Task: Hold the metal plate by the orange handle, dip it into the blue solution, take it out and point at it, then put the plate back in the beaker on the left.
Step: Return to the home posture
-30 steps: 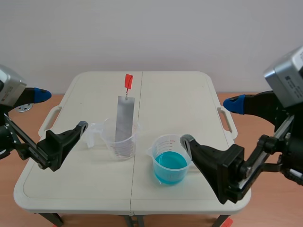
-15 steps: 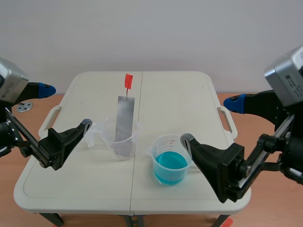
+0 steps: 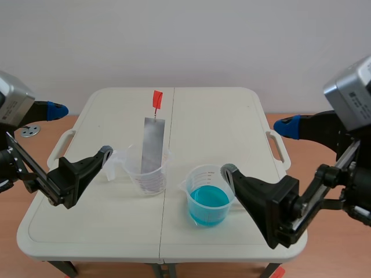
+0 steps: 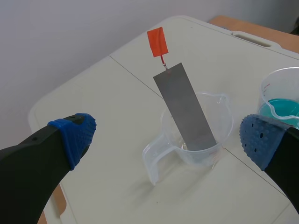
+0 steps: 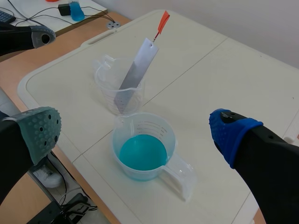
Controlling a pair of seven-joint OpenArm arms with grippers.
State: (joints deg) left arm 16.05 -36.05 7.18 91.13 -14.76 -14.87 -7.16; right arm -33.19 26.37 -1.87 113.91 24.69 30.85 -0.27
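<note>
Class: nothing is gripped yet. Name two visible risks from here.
1. The metal plate leans in the clear beaker; pulling its small orange handle sideways may tip that beaker.
2. The beaker of blue solution stands close by; a swinging plate could knock it and spill.

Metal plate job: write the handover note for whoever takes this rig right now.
Left claw: open, empty, clear beaker ahead of it.
Right claw: open, empty, second beaker of blue solution ahead of it.
Metal plate leans in the clear beaker, orange handle up.
Done: nothing; plate not yet grasped.
Left: grip the handle, dip in the blue solution, lift out, point at it, return it to the clear beaker.
</note>
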